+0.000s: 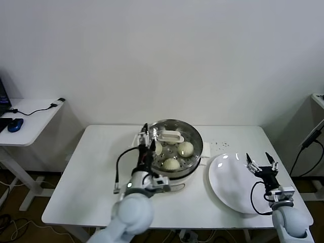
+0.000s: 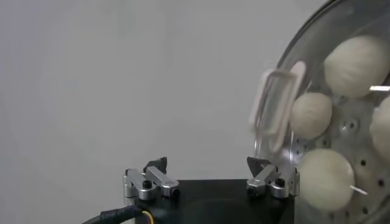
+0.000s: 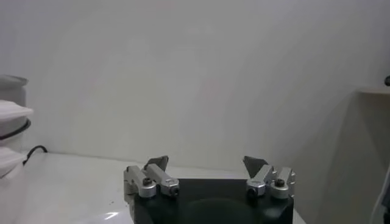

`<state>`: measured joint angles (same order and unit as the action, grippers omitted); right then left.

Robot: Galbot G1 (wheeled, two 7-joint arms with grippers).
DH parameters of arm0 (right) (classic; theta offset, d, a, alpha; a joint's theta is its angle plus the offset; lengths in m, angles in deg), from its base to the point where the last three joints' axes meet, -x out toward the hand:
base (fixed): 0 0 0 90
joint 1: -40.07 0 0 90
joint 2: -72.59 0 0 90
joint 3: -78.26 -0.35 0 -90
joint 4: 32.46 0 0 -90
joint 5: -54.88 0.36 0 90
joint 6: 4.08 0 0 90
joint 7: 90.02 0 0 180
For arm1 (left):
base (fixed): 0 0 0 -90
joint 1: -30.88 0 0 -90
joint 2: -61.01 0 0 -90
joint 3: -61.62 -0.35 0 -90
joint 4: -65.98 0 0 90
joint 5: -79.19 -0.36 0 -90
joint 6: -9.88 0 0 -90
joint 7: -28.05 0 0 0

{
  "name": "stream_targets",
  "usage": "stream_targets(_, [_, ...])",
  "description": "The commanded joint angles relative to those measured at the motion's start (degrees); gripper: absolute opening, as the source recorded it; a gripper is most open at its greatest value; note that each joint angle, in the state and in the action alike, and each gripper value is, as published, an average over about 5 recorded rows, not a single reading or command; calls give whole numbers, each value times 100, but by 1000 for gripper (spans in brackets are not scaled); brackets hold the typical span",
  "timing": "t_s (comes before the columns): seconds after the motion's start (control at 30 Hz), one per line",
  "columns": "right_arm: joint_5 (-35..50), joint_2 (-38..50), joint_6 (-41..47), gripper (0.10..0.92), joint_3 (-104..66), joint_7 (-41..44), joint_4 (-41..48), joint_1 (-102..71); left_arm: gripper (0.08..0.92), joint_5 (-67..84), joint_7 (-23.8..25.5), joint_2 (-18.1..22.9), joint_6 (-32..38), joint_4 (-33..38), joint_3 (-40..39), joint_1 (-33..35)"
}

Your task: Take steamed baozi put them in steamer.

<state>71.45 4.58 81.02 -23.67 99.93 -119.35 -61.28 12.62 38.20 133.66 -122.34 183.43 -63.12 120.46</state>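
Nearest the head camera, the left gripper (image 1: 147,137) was seen at the left rim of the round shiny stainless-steel steamer (image 1: 194,132), with its jaws spread wide and nothing held between them. In the left wrist view, the same gripper (image 2: 211,175) showed both fingers well apart, one fingertip just beside the steamer's wall (image 2: 304,36).

Toward the back edge of the white tabletop (image 1: 91,172), near its middle, the steamer was placed on a white pot base. Inside it, small round cream-white steamed baozi (image 1: 185,148) were seen on the perforated bottom; two were clear in the head view, a third was partly hidden behind the left gripper, and a fourth was mostly hidden by the lid's handle. In the left wrist view, four buns (image 2: 356,64) were visible through the round glass lid with a white handle (image 2: 277,100) that was set over the steamer.

Further right, a flat round white plate (image 1: 233,182) was seen near the front right corner of the tabletop. At its right rim the right gripper (image 1: 261,161) was held with jaws open and empty, as was also shown in the right wrist view (image 3: 209,173).
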Motion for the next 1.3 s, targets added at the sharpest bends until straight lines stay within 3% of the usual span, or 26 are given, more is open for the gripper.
stream_targets(0.03, [-293, -53, 367, 823, -22, 119, -217, -14, 823, 4286, -1090, -785, 2334, 1004, 2539, 1543])
stream_targets(0.13, [-115, -76, 388, 823, -22, 115, -332, -21, 823, 5805, -1146, -609, 2865, 996, 3331, 1989])
stream_targets(0.27, [-43, -106, 383, 823, -29, 119, -474, -52, 823, 7592, -1079, -51, 3221, 825, 4258, 2441])
stream_targets(0.43, [-40, -133, 378, 823, -20, 167, -587, -107, 823, 8216, -799, 450, 3976, 364, 4888, 2905])
stream_targets(0.7, [-49, -276, 378, 823, 1, 283, -699, -248, 823, 7794, -879, 992, 4585, -176, 5014, 3263])
stream_targets(1.3, [36, -277, 360, 823, -154, 456, -840, -523, 823, 7125, -880, 1082, 4538, -221, 4775, 3280])
